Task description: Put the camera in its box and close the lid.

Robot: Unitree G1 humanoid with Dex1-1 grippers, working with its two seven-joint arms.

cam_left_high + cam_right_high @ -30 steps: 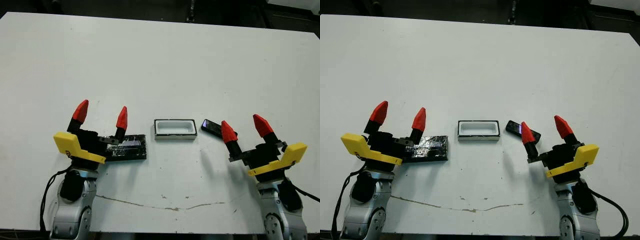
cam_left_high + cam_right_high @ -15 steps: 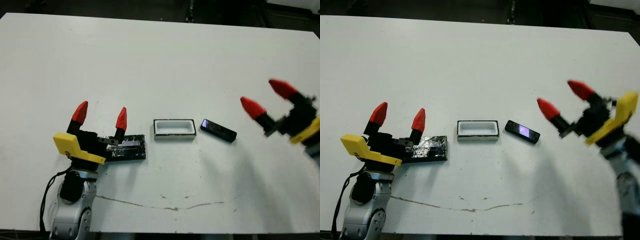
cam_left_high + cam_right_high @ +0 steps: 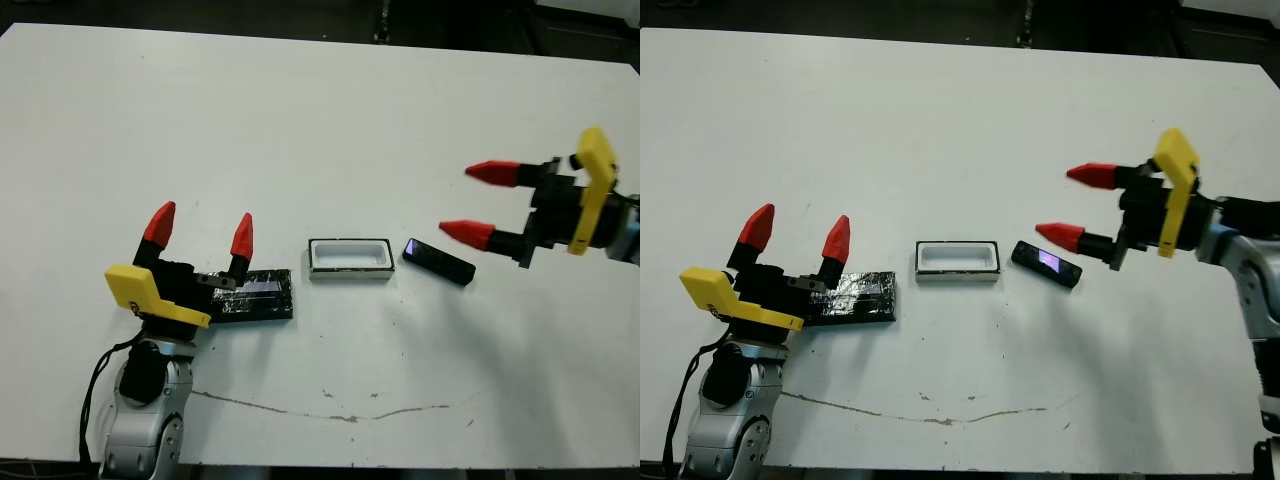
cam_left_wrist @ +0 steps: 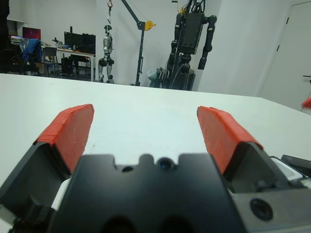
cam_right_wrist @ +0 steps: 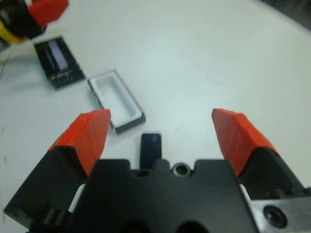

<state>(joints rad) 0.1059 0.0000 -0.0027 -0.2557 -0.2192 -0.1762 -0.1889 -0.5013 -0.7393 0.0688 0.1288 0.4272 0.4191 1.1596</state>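
From the head views, a plain white desk (image 3: 320, 110) fills the scene, scuffed with a thin dark line near its front edge. The box (image 3: 349, 258) sits open near the middle, white inside, dark-rimmed, its long side running left to right. Just to its right, apart from it by a narrow gap, lies the camera (image 3: 438, 262), a small glossy black slab angled so that the end with the bluish mark points toward the box. The right claw (image 3: 478, 202) hangs above the desk just right of the camera, fingers spread wide and pointing leftward, one over the other. It is plainly the nearer arm for the pickup. The lid (image 3: 253, 296) lies flat to the left of the box, partly under the left claw (image 3: 200, 227), whose fingers stand spread and empty.

In the left wrist view, the two red fingertips (image 4: 70, 128) stand wide apart over bare desk, with a workshop and idle robot frames beyond; a dark corner at the edge may be the lid.

In the right wrist view, the camera (image 5: 150, 147) lies ahead between the spread fingers (image 5: 90, 133), its long axis running along the line of reach, so I judge the fingers would close across its narrow width. The box (image 5: 115, 101) lies just beyond, the lid (image 5: 57, 61) farther on.
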